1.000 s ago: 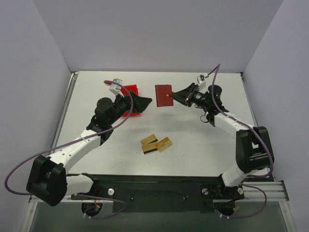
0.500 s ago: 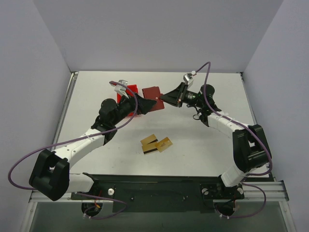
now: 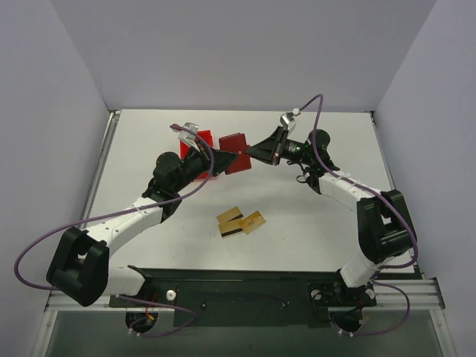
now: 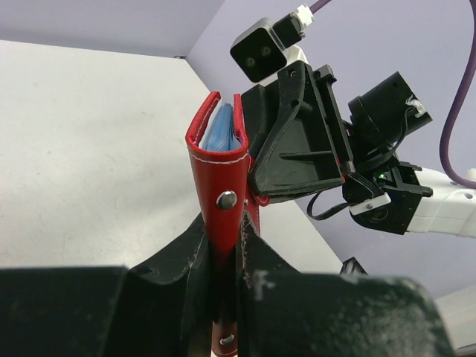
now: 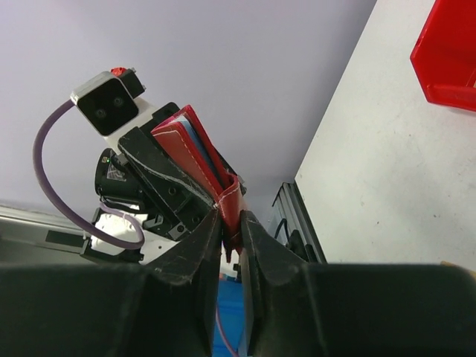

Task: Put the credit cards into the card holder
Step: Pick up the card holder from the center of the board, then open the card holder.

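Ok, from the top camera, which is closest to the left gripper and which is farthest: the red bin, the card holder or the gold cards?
1. card holder, pinched in the left gripper.
2. red bin, just behind the gripper, leftward.
3. credit cards, lying flat toward the near edge.

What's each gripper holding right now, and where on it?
Both hold the card holder. The right gripper pinches the edge with the snap tab, and the left gripper pinches the opposite side.

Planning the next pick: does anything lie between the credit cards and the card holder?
Nothing visible does. The credit cards lie on the table, apart from the card holder, which the left claw and right claw grip.
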